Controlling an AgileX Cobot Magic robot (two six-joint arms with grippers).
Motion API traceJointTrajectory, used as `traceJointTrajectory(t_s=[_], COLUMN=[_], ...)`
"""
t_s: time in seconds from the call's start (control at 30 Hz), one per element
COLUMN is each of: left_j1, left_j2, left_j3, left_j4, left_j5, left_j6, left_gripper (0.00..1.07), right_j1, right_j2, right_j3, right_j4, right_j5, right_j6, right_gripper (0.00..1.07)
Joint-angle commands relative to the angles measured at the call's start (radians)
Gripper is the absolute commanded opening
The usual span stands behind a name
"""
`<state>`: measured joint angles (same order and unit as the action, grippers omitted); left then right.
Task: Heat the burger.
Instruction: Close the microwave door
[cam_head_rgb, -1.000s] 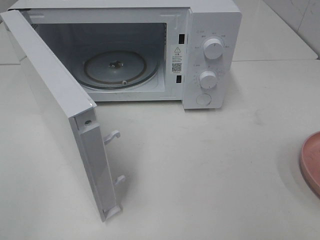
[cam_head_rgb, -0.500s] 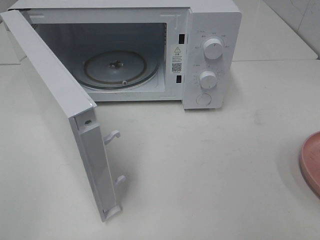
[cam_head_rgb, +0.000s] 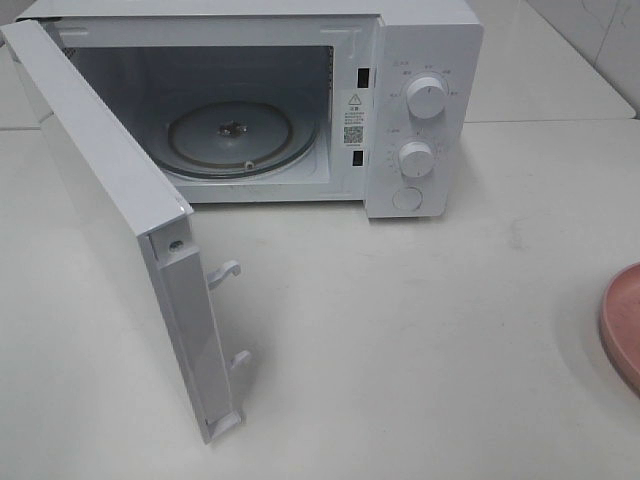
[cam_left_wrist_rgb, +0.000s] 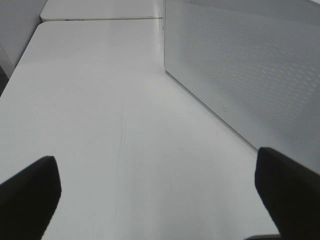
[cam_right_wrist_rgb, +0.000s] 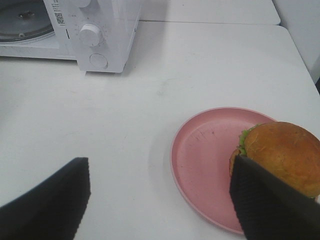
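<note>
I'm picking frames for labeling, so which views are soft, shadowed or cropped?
Exterior high: evenly lit and sharp, but the plate is cut off at the edge. Left wrist: the left end effector fingers are dark and blurred. Right wrist: the burger is fairly sharp, one finger overlapping its edge.

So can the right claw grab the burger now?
Probably yes. The right claw is open and close to the burger, which sits uncovered on the pink plate. One finger is already beside the bun, and nothing blocks the way.

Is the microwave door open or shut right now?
Open: the door stands swung out from the microwave, baring the empty glass turntable.
</note>
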<state>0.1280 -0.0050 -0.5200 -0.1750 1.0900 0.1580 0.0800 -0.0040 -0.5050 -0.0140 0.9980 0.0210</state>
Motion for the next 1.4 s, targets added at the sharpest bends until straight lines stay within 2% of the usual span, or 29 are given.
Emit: traceJointTrajectory(t_s=[0.03,0.43,0.6,0.63,0.67,0.7,0.73,0.77,0.8,0.83,0.87,0.9,0.93,0.97,1.0,1.03,1.07,1.1,1.13,1.37,1.4], left_j1=[-0.004,-0.004,-0.004,-0.004,-0.004,-0.004,-0.004,-0.004,-0.004,-0.004,-0.004,-0.004,-0.004,-0.004,-0.004,-0.004,-0.004,-0.004,-0.004,-0.004,-0.004], left_j2=[-0.017,0.014,0.078,0.093,0.130,0.130,0.164,0.182,0.182,0.218,0.218,0.233,0.268,0.268,0.304,0.319,0.319,0.353,0.353,0.455,0.455], left_j3=[0.003,-0.021,-0.037,-0.037,-0.037,-0.037,-0.037,-0.037,-0.037,-0.037,-0.037,-0.037,-0.037,-0.037,-0.036,-0.036,-0.036,-0.030,-0.030,0.091,0.091], left_j4=[-0.021,-0.039,-0.041,-0.041,-0.044,-0.044,-0.043,-0.043,-0.043,-0.043,-0.043,-0.043,-0.043,-0.043,-0.042,-0.040,-0.040,-0.040,-0.040,-0.070,-0.070], left_j5=[-0.016,-0.033,-0.087,-0.095,-0.114,-0.114,-0.134,-0.147,-0.147,-0.171,-0.171,-0.181,-0.213,-0.213,-0.247,-0.267,-0.267,-0.319,-0.319,-0.602,-0.602], left_j6=[-0.007,-0.007,-0.007,-0.007,-0.007,-0.007,-0.007,-0.007,-0.007,-0.007,-0.007,-0.007,-0.007,-0.007,-0.007,-0.007,-0.007,0.002,0.002,0.116,0.116], left_gripper=[0.98,0.98,0.92,0.89,0.82,0.82,0.71,0.66,0.66,0.54,0.54,0.50,0.39,0.39,0.25,0.17,0.17,0.02,0.02,0.00,0.00], right_j1=[-0.006,-0.006,-0.006,-0.006,-0.006,-0.006,-0.006,-0.006,-0.006,-0.006,-0.006,-0.006,-0.006,-0.006,-0.006,-0.006,-0.006,-0.006,-0.006,-0.006,-0.006], right_j2=[-0.027,-0.027,-0.027,-0.027,-0.027,-0.027,-0.027,-0.027,-0.027,-0.027,-0.027,-0.027,-0.027,-0.027,-0.027,-0.027,-0.027,-0.027,-0.027,-0.027,-0.027], right_j3=[0.003,0.003,0.003,0.003,0.003,0.003,0.003,0.003,0.003,0.003,0.003,0.003,0.003,0.003,0.003,0.003,0.003,0.003,0.003,0.003,0.003], right_j4=[0.003,0.003,0.003,0.003,0.003,0.003,0.003,0.003,0.003,0.003,0.003,0.003,0.003,0.003,0.003,0.003,0.003,0.003,0.003,0.003,0.003], right_j5=[-0.003,-0.003,-0.003,-0.003,-0.003,-0.003,-0.003,-0.003,-0.003,-0.003,-0.003,-0.003,-0.003,-0.003,-0.003,-0.003,-0.003,-0.003,-0.003,-0.003,-0.003], right_j6=[-0.009,-0.009,-0.009,-0.009,-0.009,-0.009,-0.009,-0.009,-0.009,-0.009,-0.009,-0.009,-0.009,-0.009,-0.009,-0.009,-0.009,-0.009,-0.009,-0.009,-0.009], right_gripper=[0.75,0.75,0.75,0.75,0.75,0.75,0.75,0.75,0.75,0.75,0.75,0.75,0.75,0.75,0.75,0.75,0.75,0.75,0.75,0.75,0.75])
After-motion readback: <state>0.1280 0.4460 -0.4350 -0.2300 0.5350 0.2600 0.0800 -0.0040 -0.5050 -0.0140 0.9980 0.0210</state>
